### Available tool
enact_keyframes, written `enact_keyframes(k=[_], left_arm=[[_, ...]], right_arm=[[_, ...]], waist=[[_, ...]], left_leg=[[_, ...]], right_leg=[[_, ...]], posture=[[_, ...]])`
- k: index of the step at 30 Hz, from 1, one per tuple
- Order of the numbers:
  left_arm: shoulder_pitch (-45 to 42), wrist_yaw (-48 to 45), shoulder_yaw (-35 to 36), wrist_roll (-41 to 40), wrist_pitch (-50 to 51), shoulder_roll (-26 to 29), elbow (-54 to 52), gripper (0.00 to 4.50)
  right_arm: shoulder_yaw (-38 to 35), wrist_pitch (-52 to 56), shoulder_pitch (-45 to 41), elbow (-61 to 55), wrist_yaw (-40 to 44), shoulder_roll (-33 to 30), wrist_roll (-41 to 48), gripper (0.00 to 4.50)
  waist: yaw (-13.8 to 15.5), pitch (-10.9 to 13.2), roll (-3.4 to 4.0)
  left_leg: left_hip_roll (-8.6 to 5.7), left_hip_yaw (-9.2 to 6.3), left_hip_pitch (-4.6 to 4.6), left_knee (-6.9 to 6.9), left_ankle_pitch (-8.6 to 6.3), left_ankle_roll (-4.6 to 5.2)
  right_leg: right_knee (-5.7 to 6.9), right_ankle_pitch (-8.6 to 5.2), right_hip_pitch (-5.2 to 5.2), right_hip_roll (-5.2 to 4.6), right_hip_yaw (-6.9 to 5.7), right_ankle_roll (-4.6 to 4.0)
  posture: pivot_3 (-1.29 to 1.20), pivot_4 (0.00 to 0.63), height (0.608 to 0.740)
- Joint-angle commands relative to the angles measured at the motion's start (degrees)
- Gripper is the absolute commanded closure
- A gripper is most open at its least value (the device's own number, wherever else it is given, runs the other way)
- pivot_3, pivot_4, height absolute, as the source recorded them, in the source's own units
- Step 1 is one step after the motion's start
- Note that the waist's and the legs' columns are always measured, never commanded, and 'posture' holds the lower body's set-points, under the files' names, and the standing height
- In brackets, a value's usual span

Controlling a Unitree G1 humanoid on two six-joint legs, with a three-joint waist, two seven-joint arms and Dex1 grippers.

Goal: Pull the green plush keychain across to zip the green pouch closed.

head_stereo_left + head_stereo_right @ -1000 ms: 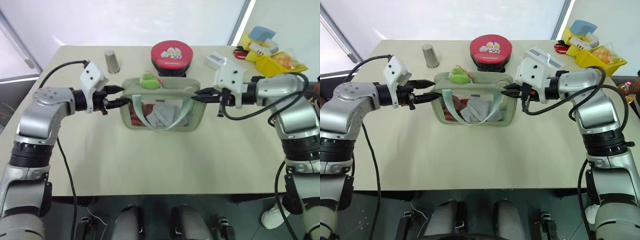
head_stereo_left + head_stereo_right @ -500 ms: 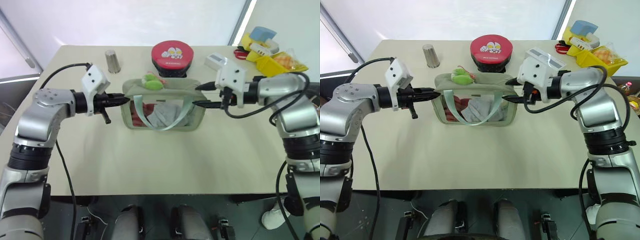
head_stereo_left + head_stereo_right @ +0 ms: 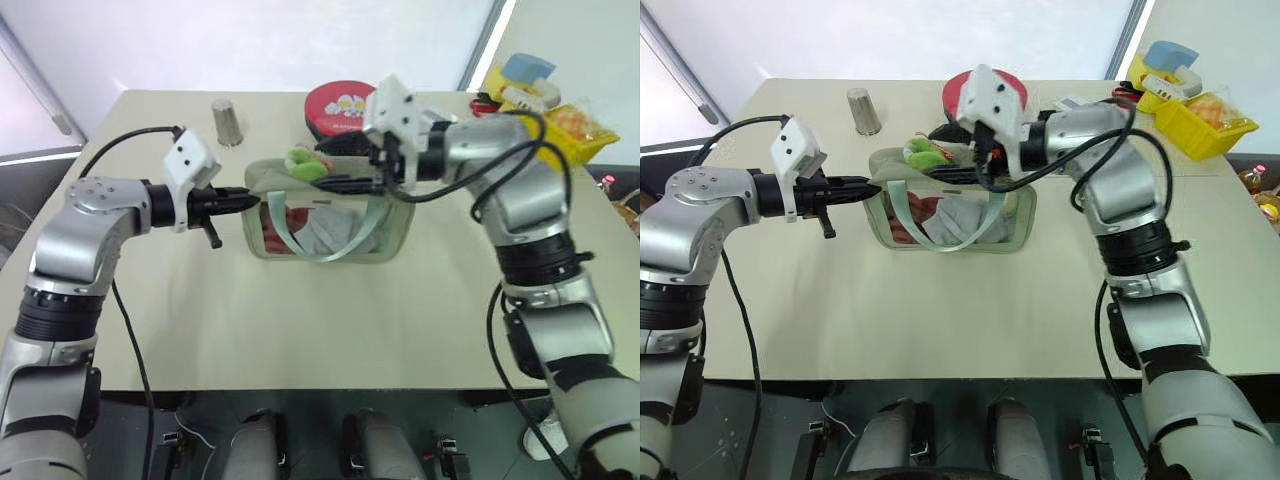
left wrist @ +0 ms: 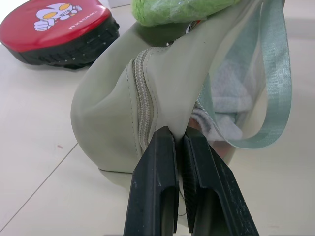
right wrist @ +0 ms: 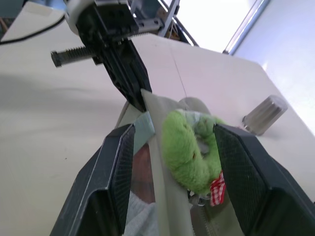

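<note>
The green pouch (image 3: pixel 395 238) stands on the table with its clear window toward me, white contents inside and a pale strap hanging in front. My left gripper (image 3: pixel 255 199) is shut on the pouch's left end, pinching the fabric beside the zipper (image 4: pixel 142 113). The green plush keychain (image 3: pixel 305 163) sits on the pouch's top edge near the left end. My right gripper (image 5: pixel 173 130) reaches in from the right over the top edge. It is open, one finger on either side of the keychain (image 5: pixel 189 150), not closed on it.
A round red case (image 3: pixel 340 103) lies just behind the pouch. A small metal cylinder (image 3: pixel 225 122) stands at the back left. Yellow bins with assorted items (image 3: pixel 560 115) crowd the back right corner. Bare tabletop (image 3: pixel 320 320) lies in front of the pouch.
My left gripper closed on the pouch's left end. My right gripper let go of the pouch's right end, opened, and swung left along the top to straddle the keychain.
</note>
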Motion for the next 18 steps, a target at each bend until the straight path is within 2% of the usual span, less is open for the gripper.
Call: enact_keyframes(k=[1, 5, 6, 8, 11, 12, 18], left_arm=[[-1.26, 0.22, 0.93, -0.12, 0.36, 0.77, -2.05, 4.5], [-0.93, 0.61, 1.18, -0.35, 1.08, 0.69, -2.94, 4.5], [-0.81, 0.72, 1.25, -0.37, 1.23, 0.67, -3.13, 4.5], [-0.54, 0.92, 1.33, -0.39, 1.44, 0.65, -3.52, 4.5], [-0.38, 1.19, 1.32, -0.48, 1.68, 0.5, -3.84, 4.5], [-0.33, 1.35, 1.3, -0.53, 1.78, 0.4, -3.99, 4.5], [0.29, 1.83, 0.9, -0.24, 1.67, -0.03, -4.44, 4.5]], right_arm=[[-0.14, -3.31, -1.27, 2.07, -1.0, 1.1, -1.31, 1.89], [0.36, -5.36, -2.16, 4.71, -0.88, 2.28, -2.23, 1.89], [0.12, -5.41, -2.3, 5.05, -0.81, 2.56, -2.11, 2.13], [-0.21, -5.37, -2.49, 5.33, -0.62, 2.8, -2.0, 2.75], [-2.02, -1.74, -3.11, 3.95, -0.75, 3.36, 0.59, 4.25], [-2.6, -0.36, -3.26, 3.28, -0.89, 3.37, 1.36, 4.48], [-8.43, 10.44, -3.04, -1.3, -2.92, -0.71, 6.41, 4.48]], waist=[[-0.11, 0.0, 0.0], [-0.26, 0.0, 0.0], [-0.25, 0.0, 0.0], [-0.2, 0.0, 0.0], [-0.21, 0.0, 0.0], [-0.2, 0.0, 0.0], [-0.02, 0.0, 0.0]], left_leg=[[0.0, 0.0, 0.01, 0.0, 0.0, 0.0], [0.01, -0.01, 0.01, -0.01, 0.0, 0.0], [0.02, -0.01, 0.01, -0.01, 0.0, 0.0], [0.02, -0.01, 0.01, -0.01, 0.0, 0.0], [0.02, -0.01, 0.01, -0.01, 0.0, 0.0], [0.02, -0.01, 0.01, -0.01, 0.0, 0.0], [0.02, -0.02, 0.0, -0.01, 0.0, 0.0]], right_leg=[[0.0, 0.0, 0.01, 0.01, 0.0, 0.0], [0.0, 0.0, 0.0, 0.04, 0.0, 0.0], [0.0, 0.0, 0.0, 0.03, 0.0, 0.0], [0.0, 0.0, 0.0, 0.03, 0.0, 0.0], [0.0, 0.0, 0.0, 0.03, 0.0, 0.0], [0.0, 0.0, 0.0, 0.03, 0.0, 0.0], [0.01, 0.0, 0.0, 0.01, 0.0, 0.0]], posture=[[0.0, 0.15, 0.74], [0.0, 0.15, 0.74], [0.0, 0.15, 0.74], [0.0, 0.15, 0.74], [0.0, 0.15, 0.74], [0.0, 0.15, 0.74], [0.0, 0.15, 0.74]])
